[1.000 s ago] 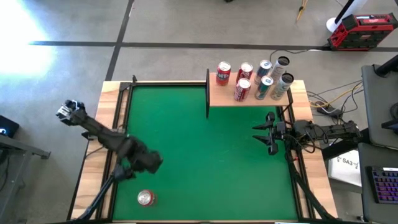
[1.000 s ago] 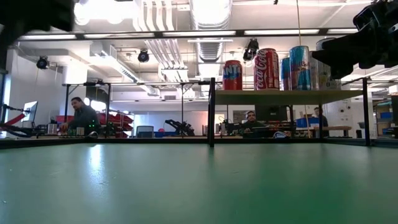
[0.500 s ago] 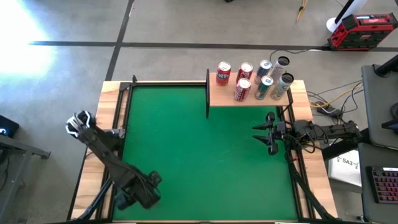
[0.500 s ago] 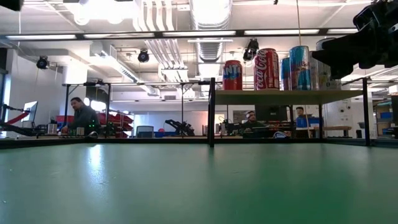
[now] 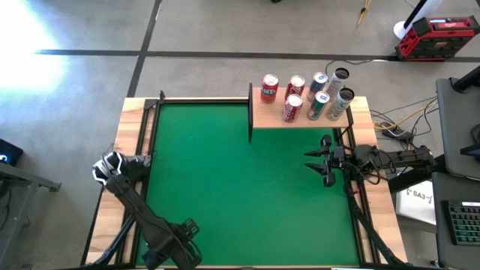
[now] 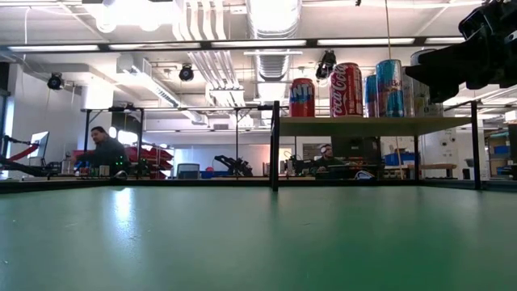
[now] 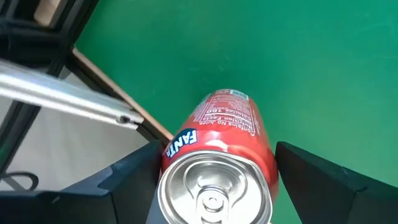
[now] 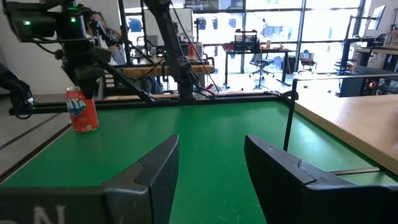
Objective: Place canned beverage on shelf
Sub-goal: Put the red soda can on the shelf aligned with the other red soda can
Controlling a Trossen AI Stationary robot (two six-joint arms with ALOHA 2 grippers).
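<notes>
the left pincer reaches for the red fanta can with its fingers open at the counter's near-left corner, far from the shelf.

Seen from above, the shelf sits at the upper right of the green desk, carrying seven cans. The left arm reaches to the frame's lower left edge. The right gripper hovers at the right, below the shelf.
</notes>
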